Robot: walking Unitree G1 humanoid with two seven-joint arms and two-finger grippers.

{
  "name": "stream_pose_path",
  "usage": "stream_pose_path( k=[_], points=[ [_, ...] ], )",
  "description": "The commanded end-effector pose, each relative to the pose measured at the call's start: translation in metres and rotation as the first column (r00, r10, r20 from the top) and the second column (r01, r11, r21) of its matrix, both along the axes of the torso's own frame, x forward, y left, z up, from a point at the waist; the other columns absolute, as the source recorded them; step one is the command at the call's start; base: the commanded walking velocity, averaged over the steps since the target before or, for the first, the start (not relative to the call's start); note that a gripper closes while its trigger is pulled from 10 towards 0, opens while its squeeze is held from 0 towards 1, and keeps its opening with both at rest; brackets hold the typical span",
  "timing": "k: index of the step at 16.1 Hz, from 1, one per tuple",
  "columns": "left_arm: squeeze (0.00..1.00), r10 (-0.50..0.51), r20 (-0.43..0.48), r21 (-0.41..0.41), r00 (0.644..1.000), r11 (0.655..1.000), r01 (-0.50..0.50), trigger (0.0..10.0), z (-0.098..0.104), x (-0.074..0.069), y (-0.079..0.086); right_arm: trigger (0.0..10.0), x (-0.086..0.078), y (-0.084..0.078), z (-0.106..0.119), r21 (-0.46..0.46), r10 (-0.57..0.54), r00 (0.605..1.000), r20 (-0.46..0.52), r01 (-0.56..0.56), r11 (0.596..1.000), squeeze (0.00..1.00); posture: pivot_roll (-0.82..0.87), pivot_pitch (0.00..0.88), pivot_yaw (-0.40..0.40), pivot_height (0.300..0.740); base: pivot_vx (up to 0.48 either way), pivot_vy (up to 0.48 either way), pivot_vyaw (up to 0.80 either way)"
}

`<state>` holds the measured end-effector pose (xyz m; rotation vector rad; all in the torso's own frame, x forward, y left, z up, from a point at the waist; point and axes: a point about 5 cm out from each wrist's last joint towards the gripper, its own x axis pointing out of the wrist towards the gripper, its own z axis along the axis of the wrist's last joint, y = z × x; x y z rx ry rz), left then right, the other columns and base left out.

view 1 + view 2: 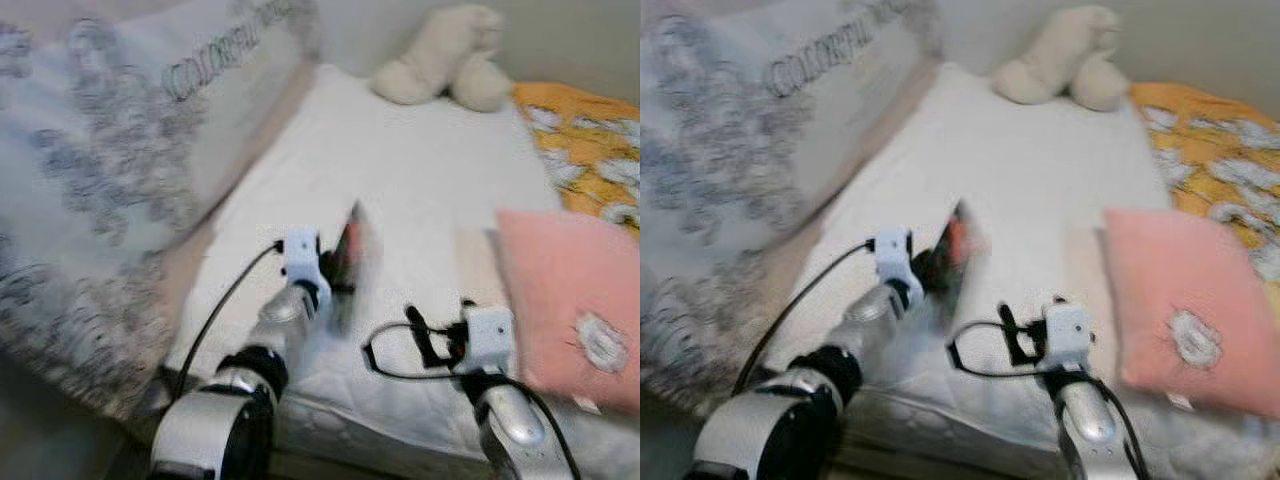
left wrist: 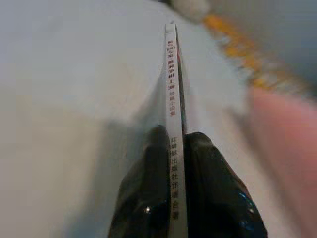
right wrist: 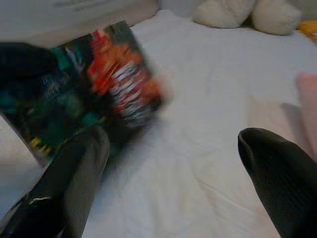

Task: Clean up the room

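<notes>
A bed [image 1: 400, 170] with a white sheet carries everything here. A large pale quilt [image 1: 110, 170] with grey print is heaped along its left edge. An orange patterned blanket [image 1: 590, 150] lies at the far right corner, and a pink pillow [image 1: 575, 305] sits by the right edge, nearer the front. A cream neck pillow [image 1: 445, 60] rests at the far edge of the bed.

Over the front part of the bed, the left pincer [image 2: 177, 163] is clenched on a thin book [image 2: 173, 99], holding it edge-up above the sheet; its cover shows red and dark colours. The right pincer [image 3: 173, 163] hovers just beside it to the right, fingers spread wide and grasping nothing.
</notes>
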<state>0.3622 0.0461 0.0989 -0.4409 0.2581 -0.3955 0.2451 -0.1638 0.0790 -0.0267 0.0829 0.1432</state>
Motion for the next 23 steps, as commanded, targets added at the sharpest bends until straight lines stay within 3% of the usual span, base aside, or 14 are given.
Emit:
stream_pose_path(
  k=[1, 4, 6, 8, 10, 12, 15, 17, 22, 23],
  points=[
    [0.00, -0.091, 0.033, -0.231, 0.995, 0.968, 0.096, 10.0, 0.031, 0.000, -0.044, 10.0, 0.000, -0.007, -0.001, 0.007, -0.028, 1.000, 0.002, 0.028, 1.000, 0.00, -0.04, 0.012, -0.019, 0.740, 0.000, 0.000, 0.00],
    [0.00, -0.035, -0.064, -0.419, 0.997, 0.908, 0.005, 10.0, 0.041, 0.010, -0.037, 10.0, 0.003, -0.010, 0.000, 0.045, -0.066, 0.998, 0.007, 0.066, 0.997, 0.00, -0.03, 0.012, -0.021, 0.740, 0.000, 0.000, 0.00],
    [0.00, 0.030, -0.154, -0.416, 0.988, 0.905, -0.092, 10.0, 0.027, 0.011, -0.022, 10.0, 0.005, -0.011, -0.001, 0.042, -0.080, 0.997, -0.004, 0.080, 0.996, 0.00, -0.03, 0.014, -0.021, 0.740, 0.000, 0.000, 0.00],
    [0.00, 0.088, -0.201, -0.327, 0.976, 0.933, -0.151, 10.0, 0.006, 0.005, -0.006, 10.0, 0.006, -0.008, -0.003, 0.037, -0.075, 0.997, -0.025, 0.076, 0.996, 0.00, -0.04, 0.017, -0.020, 0.740, 0.000, 0.000, 0.00],
    [0.00, 0.177, -0.309, -0.214, 0.934, 0.944, -0.250, 10.0, -0.028, -0.008, 0.013, 10.0, 0.007, -0.007, -0.003, 0.001, -0.056, 0.998, -0.034, 0.056, 0.998, 0.00, -0.05, 0.019, -0.020, 0.740, 0.000, 0.000, 0.00],
    [0.00, 0.217, -0.341, -0.115, 0.915, 0.956, -0.270, 10.0, -0.045, -0.018, 0.024, 10.0, 0.005, -0.008, -0.004, -0.028, -0.063, 0.997, -0.041, 0.062, 0.998, 0.00, -0.06, 0.025, -0.020, 0.740, 0.000, 0.000, 0.00],
    [0.00, 0.196, -0.247, 0.067, 0.949, 0.980, -0.185, 10.0, -0.048, -0.019, 0.028, 10.0, 0.003, -0.009, -0.004, -0.046, -0.060, 0.997, -0.041, 0.058, 0.997, 0.00, -0.07, 0.031, -0.022, 0.740, 0.000, 0.000, 0.00],
    [0.00, 0.237, -0.174, 0.075, 0.956, 0.971, -0.227, 10.0, -0.033, -0.009, 0.034, 10.0, 0.001, -0.007, -0.007, -0.043, -0.040, 0.998, -0.058, 0.037, 0.998, 0.00, -0.06, 0.030, -0.023, 0.740, 0.000, 0.000, 0.00],
    [0.00, 0.258, -0.147, 0.044, 0.955, 0.966, -0.254, 10.0, -0.020, 0.000, 0.037, 10.0, 0.002, -0.003, -0.011, -0.052, -0.018, 0.996, -0.084, 0.014, 0.999, 0.00, -0.05, 0.031, -0.023, 0.740, 0.000, 0.000, 0.00],
    [0.00, 0.256, -0.148, 0.099, 0.955, 0.965, -0.243, 10.0, -0.023, -0.001, 0.037, 10.0, 0.002, -0.003, -0.011, -0.052, -0.014, 0.996, -0.085, 0.010, 0.999, 0.00, -0.05, 0.032, -0.023, 0.740, 0.000, 0.000, 0.00]
  ],
)
